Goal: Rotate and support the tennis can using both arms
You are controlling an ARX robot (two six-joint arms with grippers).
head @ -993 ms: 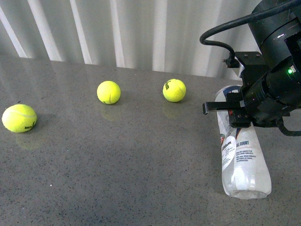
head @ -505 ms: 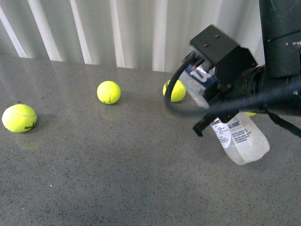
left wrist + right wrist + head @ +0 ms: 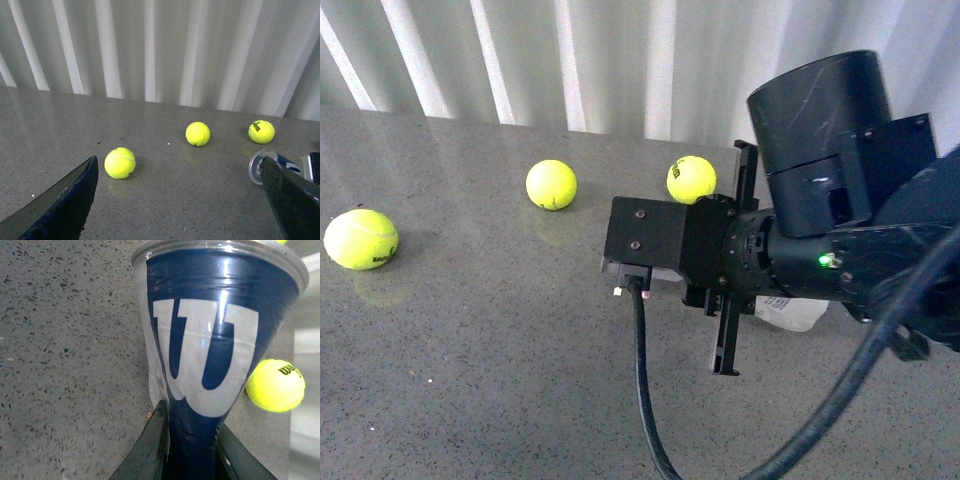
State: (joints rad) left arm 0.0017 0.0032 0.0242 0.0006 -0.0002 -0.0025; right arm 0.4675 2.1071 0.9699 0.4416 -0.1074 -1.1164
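My right gripper (image 3: 192,437) is shut on the tennis can (image 3: 210,335), clamping its navy label just below the white "W". The silver rim points away from the wrist over the grey table. In the front view my right arm (image 3: 820,230) fills the right half and hides nearly all of the can; only a bit of its clear plastic (image 3: 790,313) shows under the arm. My left gripper (image 3: 179,160) is open and empty, low over the table. The can's silver rim (image 3: 259,165) shows beyond one of its fingers (image 3: 295,200). I cannot tell whether they touch.
Three yellow tennis balls lie on the grey table (image 3: 500,330): one at the left (image 3: 360,239), one at the back middle (image 3: 551,184), one at the back (image 3: 691,179) close to the can. A white corrugated wall (image 3: 570,60) runs behind the table.
The can lay on the table at the right a second ago. My right arm lifted and turned it, then swung in front of the camera and now covers it.
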